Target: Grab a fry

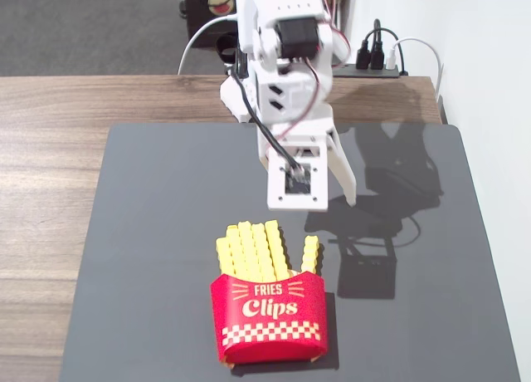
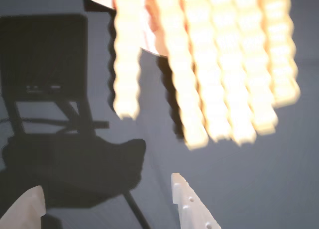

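Wooden worktop [image 1: 50, 149], topped by a dark mat [image 1: 166, 232]. White end effector [image 1: 319, 201] hanging above the mat, spread and empty (both tips visible in the wrist view [image 2: 107, 194]). Red carton [image 1: 270, 320] lying flat near the front edge. Single fry [image 1: 310, 254] in the carton's right end, apart from the bunch [image 1: 251, 251].

The gripper [image 1: 319, 206] hangs above the dark mat [image 1: 149, 232], its jaws pointing down. Just below it the single fry [image 1: 310, 254] lies in the red carton [image 1: 268, 317], with the bunch of fries [image 1: 251, 251] left of it.
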Controlling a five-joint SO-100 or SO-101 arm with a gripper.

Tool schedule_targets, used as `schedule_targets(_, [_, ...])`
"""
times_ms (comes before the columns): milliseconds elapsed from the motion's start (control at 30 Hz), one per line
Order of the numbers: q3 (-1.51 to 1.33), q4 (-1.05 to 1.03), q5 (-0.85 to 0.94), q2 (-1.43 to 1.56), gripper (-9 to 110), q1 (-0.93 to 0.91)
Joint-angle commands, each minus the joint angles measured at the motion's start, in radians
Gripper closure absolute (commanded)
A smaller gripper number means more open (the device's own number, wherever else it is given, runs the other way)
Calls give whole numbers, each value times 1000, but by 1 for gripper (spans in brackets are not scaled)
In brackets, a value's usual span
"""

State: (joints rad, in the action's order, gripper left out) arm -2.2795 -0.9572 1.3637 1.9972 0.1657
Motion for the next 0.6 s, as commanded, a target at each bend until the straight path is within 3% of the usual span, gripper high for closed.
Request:
schedule_targets(0, [66,41,-6,-52,69,20])
schedule_targets(567, [186,155,-9,-295,73,0])
